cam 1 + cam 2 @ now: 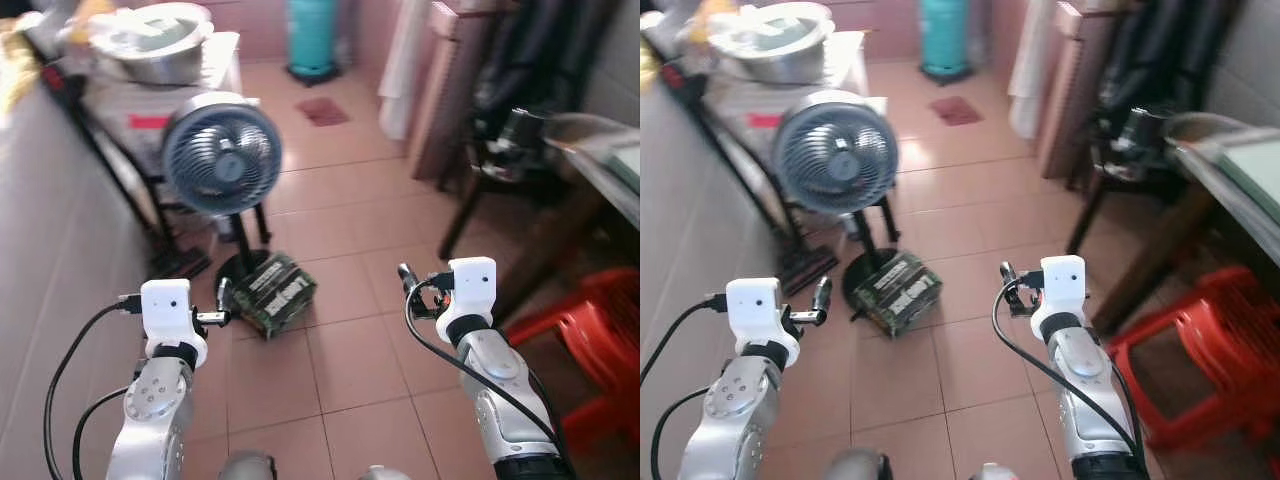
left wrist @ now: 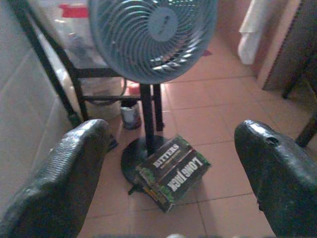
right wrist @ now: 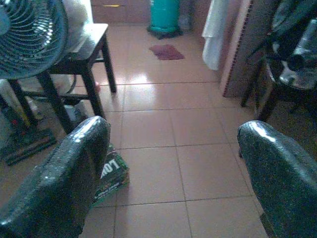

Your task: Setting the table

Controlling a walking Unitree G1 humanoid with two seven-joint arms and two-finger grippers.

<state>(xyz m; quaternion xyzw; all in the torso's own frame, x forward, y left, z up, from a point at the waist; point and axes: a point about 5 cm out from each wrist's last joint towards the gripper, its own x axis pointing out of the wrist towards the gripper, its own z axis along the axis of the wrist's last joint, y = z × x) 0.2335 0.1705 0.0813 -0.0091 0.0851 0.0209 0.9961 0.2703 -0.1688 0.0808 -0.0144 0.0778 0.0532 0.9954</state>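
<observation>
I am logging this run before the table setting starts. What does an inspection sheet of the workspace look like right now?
Surface: pinkish tiled floor; grey table edge on the right.
Job's things: nothing seen that is clearly tableware; large silver metal basin on a dark-framed stand, far left.
Clutter: blue round pedestal fan; green printed cardboard box lying against the fan's base; red plastic stool by the table.
Grippers: left gripper and right gripper both raised, jaws open and empty.
Cables: black cables looped off both wrists.
Surroundings: teal gas cylinder, hanging white cloth, grey wall on the left.
</observation>
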